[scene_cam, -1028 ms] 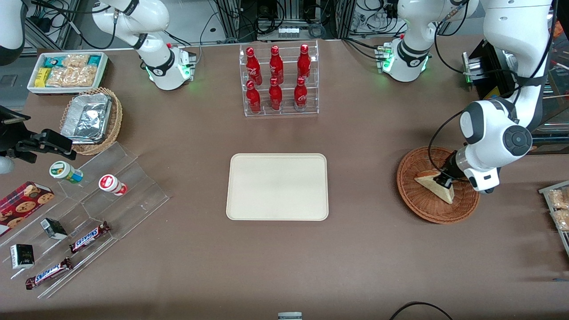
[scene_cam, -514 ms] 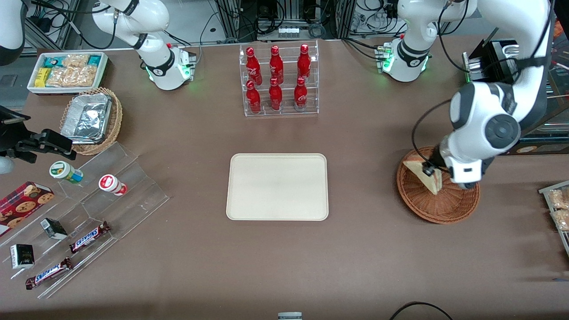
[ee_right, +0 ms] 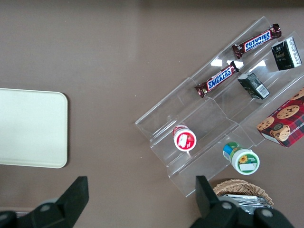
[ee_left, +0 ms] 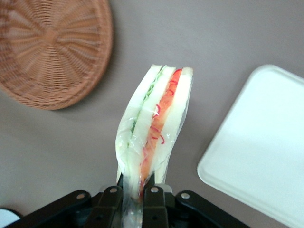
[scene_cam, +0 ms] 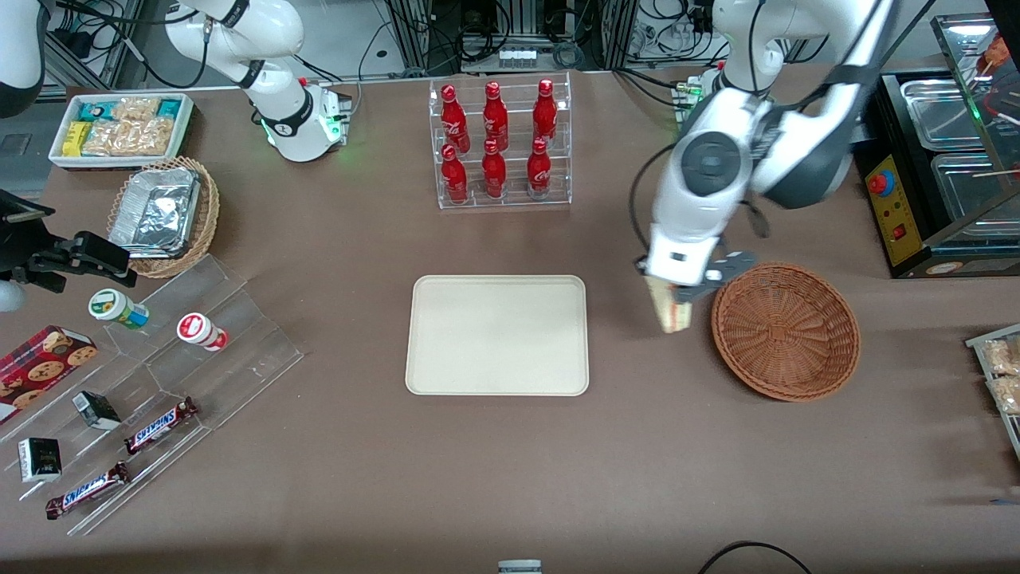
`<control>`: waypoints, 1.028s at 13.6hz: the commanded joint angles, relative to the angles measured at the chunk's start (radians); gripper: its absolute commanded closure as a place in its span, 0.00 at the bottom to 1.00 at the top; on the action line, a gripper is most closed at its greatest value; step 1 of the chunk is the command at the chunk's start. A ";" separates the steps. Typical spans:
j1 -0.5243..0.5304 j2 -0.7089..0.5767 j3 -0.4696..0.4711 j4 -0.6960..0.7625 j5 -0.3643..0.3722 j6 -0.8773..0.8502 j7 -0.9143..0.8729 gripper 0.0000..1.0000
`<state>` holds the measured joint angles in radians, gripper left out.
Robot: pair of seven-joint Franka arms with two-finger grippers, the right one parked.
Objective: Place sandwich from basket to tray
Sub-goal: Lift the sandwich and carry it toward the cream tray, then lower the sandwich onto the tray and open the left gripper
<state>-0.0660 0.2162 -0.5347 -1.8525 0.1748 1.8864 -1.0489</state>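
Carrying the sandwich (scene_cam: 670,312) out of the basket (scene_cam: 786,331), now halfway to the tray (scene_cam: 497,335).

A second ago the claw (ee_left: 135,192) was still down in the basket; it now hangs above bare tabletop (scene_cam: 637,446) between basket and tray, pinching the wrapped wedge by its end, so only the set-down appears to remain.

Setting: a robotics laboratory arranged as a mock snack shop. Two white arm bases (scene_cam: 301,119) are bolted to a brown table (scene_cam: 510,478), with cabling and aluminium framing (scene_cam: 510,32) at its edge. Retail-style stock: a clear rack of red cola bottles (scene_cam: 500,143), acrylic stepped shelves (scene_cam: 183,351) holding Snickers bars (scene_cam: 159,425), and a bin of snack packets (scene_cam: 119,127).

The left arm's gripper (ee_left: 134,197) hangs over the table between basket and tray.
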 commanded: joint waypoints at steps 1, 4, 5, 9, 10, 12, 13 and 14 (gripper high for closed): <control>-0.108 0.174 -0.015 0.142 0.092 -0.001 -0.017 0.86; -0.166 0.282 -0.013 0.187 0.155 0.081 -0.033 0.86; -0.167 0.304 -0.013 0.187 0.176 0.121 -0.036 0.87; -0.219 0.403 -0.008 0.237 0.267 0.169 -0.098 0.87; -0.221 0.423 -0.008 0.246 0.284 0.172 -0.106 0.87; -0.245 0.456 -0.001 0.260 0.324 0.178 -0.138 0.87; -0.267 0.474 0.018 0.266 0.339 0.189 -0.161 0.87; -0.293 0.488 0.045 0.272 0.344 0.204 -0.178 0.87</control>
<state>-0.3021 0.6602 -0.5348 -1.6288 0.4858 2.0779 -1.1800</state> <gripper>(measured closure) 0.859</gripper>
